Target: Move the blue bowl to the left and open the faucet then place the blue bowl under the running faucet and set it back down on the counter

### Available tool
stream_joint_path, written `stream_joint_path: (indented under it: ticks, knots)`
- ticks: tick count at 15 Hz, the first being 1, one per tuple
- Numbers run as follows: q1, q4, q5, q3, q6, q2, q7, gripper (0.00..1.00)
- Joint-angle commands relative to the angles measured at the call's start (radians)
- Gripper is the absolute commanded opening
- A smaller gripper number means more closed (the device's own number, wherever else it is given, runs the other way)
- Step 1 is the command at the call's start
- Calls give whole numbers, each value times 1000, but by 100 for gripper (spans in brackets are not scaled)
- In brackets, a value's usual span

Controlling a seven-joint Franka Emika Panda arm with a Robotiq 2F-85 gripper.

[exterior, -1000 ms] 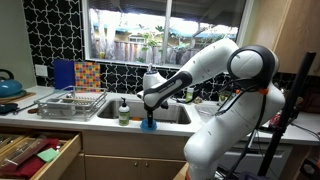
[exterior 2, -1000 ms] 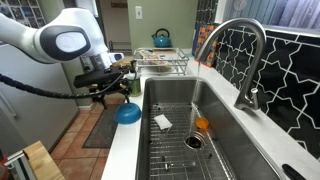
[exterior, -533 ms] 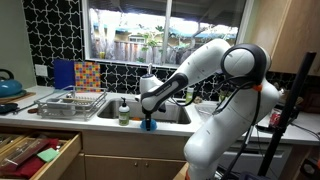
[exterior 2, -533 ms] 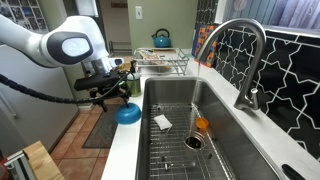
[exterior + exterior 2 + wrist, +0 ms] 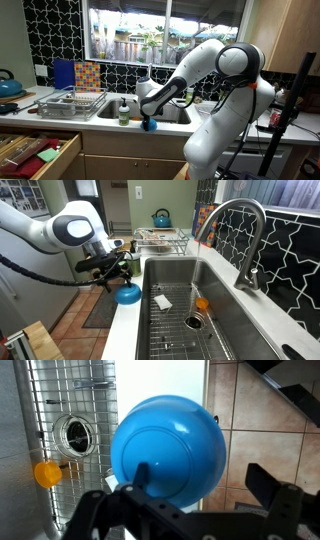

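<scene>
While the blue bowl [image 5: 128, 294] sits where it was a second ago, on the narrow near strip of the counter [image 5: 122, 340] in front of the sink [image 5: 230, 320], the arm above it has moved. In both exterior views the elbow and forearm have swung leftward and sunk a little, so the gripper [image 5: 145, 112] now hangs close over the bowl, just right of the soap bottle [image 5: 124, 110]. The wrist view shows the jaws spread wide and clamping nothing. One finger reaches over the bowl and the other stands outside its rim on the floor side, so the rim lies between them. Whether either finger touches the bowl I cannot tell. I read the change as the arm lining up for a grasp on the rim, not as the carry itself. The first step, moving the bowl left, looks not yet begun. The faucet [image 5: 245, 240] stands well apart at the far side of the sink. Next comes closing squarely on the rim, and gently: the bowl reaches the counter's near edge, so a sideways nudge could push it off.
</scene>
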Motion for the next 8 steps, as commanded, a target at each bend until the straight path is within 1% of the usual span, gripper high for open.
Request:
stream_joint_path:
  ticks: [1, 4, 7, 8]
  knots:
    - [-29, 0, -76, 39, 16, 35, 114, 100]
    - [-44, 1, -148, 70, 24, 46, 214, 100]
    - [-53, 1, -243, 98, 25, 46, 329, 100]
    - [-22, 2, -191, 65, 4, 28, 266, 100]
